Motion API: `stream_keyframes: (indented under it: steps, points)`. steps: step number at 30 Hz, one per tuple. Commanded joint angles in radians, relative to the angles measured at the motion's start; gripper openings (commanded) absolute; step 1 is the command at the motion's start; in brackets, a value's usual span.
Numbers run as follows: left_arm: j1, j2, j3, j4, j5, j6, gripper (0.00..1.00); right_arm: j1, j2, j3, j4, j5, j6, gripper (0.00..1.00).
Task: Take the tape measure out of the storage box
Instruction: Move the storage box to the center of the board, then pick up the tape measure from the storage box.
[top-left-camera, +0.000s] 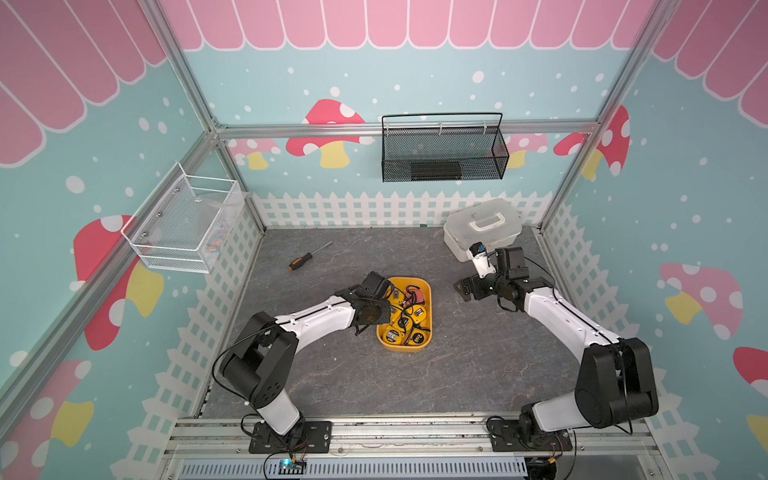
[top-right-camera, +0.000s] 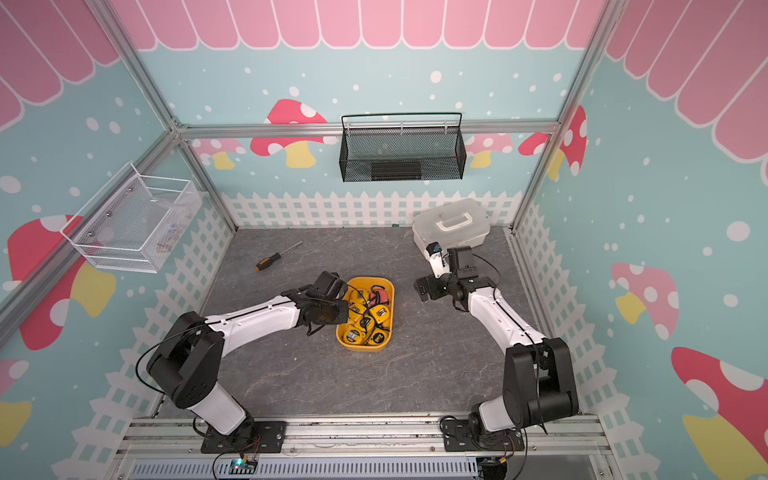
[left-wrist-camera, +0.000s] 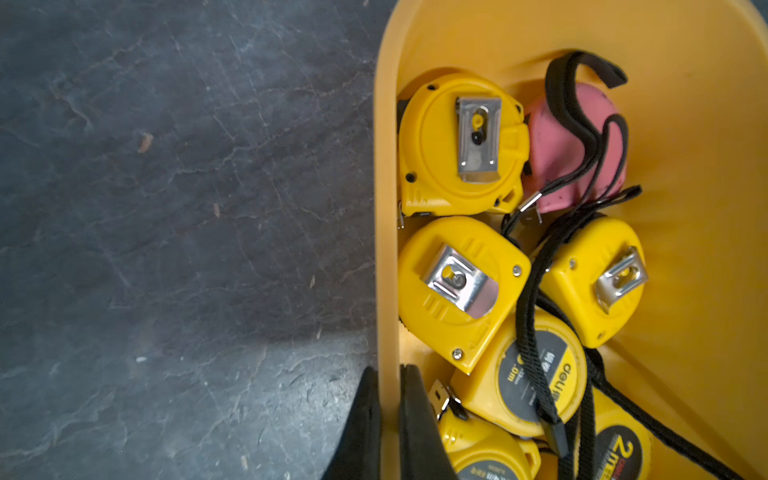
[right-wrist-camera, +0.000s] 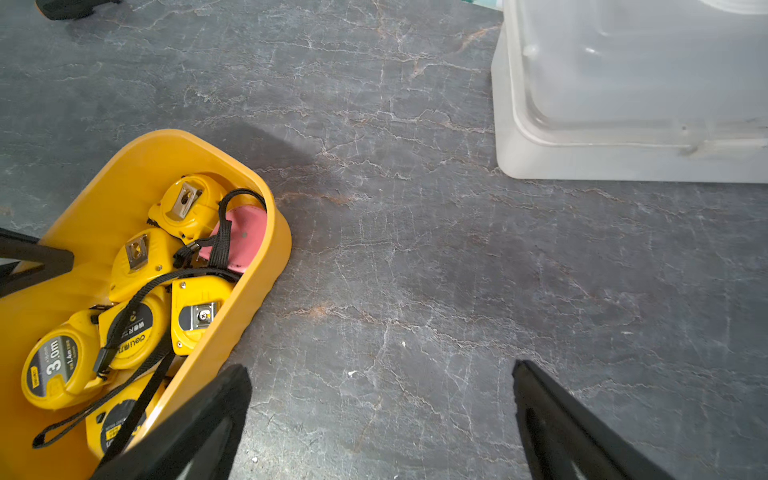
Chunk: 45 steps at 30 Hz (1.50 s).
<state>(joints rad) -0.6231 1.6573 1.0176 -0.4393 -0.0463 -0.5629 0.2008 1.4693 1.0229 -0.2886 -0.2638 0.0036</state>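
Mid-tabletop (top-left-camera: 457, 374), storage box (top-left-camera: 429, 307) holds a heap of yellow tape measures (left-wrist-camera: 459, 286) plus a pink one (left-wrist-camera: 557, 158), black wrist straps (left-wrist-camera: 528, 332) tangled across most. left tool (left-wrist-camera: 389, 370) clamped together on the box's side wall, looks like it's steadying it. right tool (right-wrist-camera: 380, 370) jaws wide apart, empty, over bare tabletop near the box. Cases likely rigid, smooth, dense for their size. Pinch across the flat faces. Clip-up measure (left-wrist-camera: 457, 145) beside the pink one looks strap-free, best pick. Elsewhere straps may drag neighbours
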Motion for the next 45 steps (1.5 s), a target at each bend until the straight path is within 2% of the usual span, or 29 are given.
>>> stream_keyframes:
  steps: [1,5,12,15,20,29,36,45]
  points:
    - [-0.032,-0.008,-0.037,-0.064,0.002,-0.057,0.01,0.027,0.03,0.038,-0.041,-0.018,-0.019,0.99]
    - [-0.053,-0.029,-0.055,-0.062,-0.002,-0.082,0.06,0.058,0.05,0.065,-0.062,-0.016,-0.032,0.99]
    - [-0.04,-0.233,-0.073,-0.071,-0.119,-0.085,0.35,0.123,0.07,0.119,-0.11,-0.029,-0.061,0.99]
    - [0.009,-0.326,-0.076,-0.073,-0.121,-0.07,0.4,0.158,0.078,0.143,-0.133,-0.033,-0.068,0.98]
    - [0.112,-0.43,-0.088,-0.089,-0.114,-0.02,0.44,0.246,0.109,0.191,-0.187,-0.023,-0.086,0.96]
    - [0.284,-0.5,-0.123,-0.103,-0.077,0.027,0.48,0.411,0.184,0.251,-0.279,-0.007,-0.139,0.93]
    - [0.313,-0.493,-0.144,-0.095,-0.048,0.032,0.49,0.503,0.27,0.301,-0.342,0.022,-0.177,0.87]
    - [0.312,-0.49,-0.191,-0.068,-0.026,0.008,0.51,0.543,0.347,0.341,-0.386,0.044,-0.211,0.72]
